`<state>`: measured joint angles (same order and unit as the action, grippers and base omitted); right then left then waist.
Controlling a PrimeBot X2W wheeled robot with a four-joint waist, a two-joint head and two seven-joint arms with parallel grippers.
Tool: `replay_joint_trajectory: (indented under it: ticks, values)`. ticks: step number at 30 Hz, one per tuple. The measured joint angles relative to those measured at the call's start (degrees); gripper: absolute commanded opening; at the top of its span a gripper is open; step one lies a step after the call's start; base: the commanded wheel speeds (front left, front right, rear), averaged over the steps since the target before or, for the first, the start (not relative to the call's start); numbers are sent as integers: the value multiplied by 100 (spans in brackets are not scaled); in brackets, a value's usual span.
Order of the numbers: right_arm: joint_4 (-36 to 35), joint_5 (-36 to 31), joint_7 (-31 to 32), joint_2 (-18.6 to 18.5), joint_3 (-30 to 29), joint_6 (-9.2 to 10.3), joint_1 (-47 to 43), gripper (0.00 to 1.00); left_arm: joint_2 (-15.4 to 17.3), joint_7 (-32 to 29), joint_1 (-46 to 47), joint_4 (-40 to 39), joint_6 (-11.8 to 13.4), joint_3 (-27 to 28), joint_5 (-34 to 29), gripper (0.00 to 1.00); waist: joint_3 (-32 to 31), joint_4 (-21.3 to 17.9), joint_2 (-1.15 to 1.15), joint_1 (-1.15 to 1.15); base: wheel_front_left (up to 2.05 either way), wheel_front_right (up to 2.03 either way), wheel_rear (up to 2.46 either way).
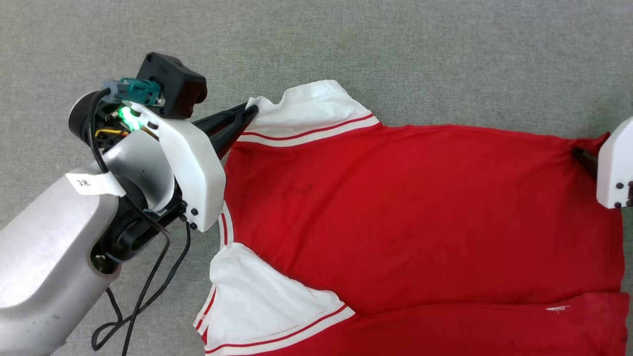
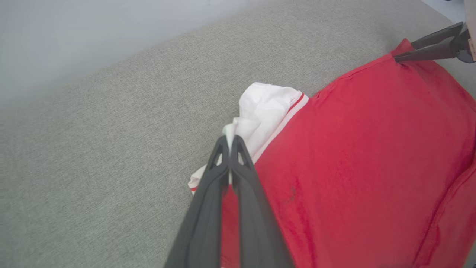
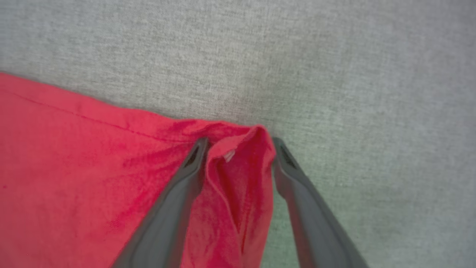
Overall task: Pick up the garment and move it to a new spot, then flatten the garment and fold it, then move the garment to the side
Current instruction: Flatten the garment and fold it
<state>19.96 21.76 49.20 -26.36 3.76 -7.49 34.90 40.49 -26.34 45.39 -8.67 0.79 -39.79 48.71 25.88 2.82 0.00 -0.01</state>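
The garment (image 1: 395, 198) is a red jersey with white sleeves, lying spread on a grey cloth surface. Its collar end is at the left and its hem at the right. My left gripper (image 1: 252, 111) is shut on the edge of the far white sleeve (image 2: 264, 111), and its fingers (image 2: 241, 178) press together on the cloth. My right gripper (image 3: 240, 143) stands open at the far hem corner (image 3: 241, 149), which is bunched between its two fingers. The same gripper (image 2: 399, 52) reaches the red corner in the left wrist view. The near sleeve (image 1: 257, 301) lies flat.
The grey cloth surface (image 1: 395, 49) stretches beyond the garment on the far side. Its edge (image 2: 122, 59) runs diagonally in the left wrist view, with a pale blurred area past it. Black cables (image 1: 148, 291) hang from my left forearm.
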Motion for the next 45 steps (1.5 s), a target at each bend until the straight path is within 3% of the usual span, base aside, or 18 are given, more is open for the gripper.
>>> replay_joint_trajectory:
  ticks: [1, 13, 25, 34, 45]
  values:
    - [43, 15, -41, -4, 36, -1, -1, 0, 0, 13, 0, 7, 16, -7, -16, 0, -12, 4, 0, 0, 0, 0, 0]
    - [517, 355, -1300, 162, -138, -4, -37, 0, -79, 417, -377, 416, 93, 24, 49, 0, -529, -80, 0, 1, 0, 0, 0]
    - [486, 1136, -2319, 153, -214, -4, -890, 0, -86, 973, -1312, 468, 433, 134, 278, 0, -1403, -104, 0, 0, 0, 0, 0]
    - [138, 1868, -2526, 11, -177, -3, -2019, 0, 138, 1149, -2234, 59, 735, 87, 404, 0, -1828, 24, 0, 0, 0, 0, 0]
    - [-207, 2544, -2230, -268, 74, -3, -3053, 0, 268, 1302, -3358, 24, 866, -201, 638, 0, -2051, 86, 0, 0, 0, 0, 0]
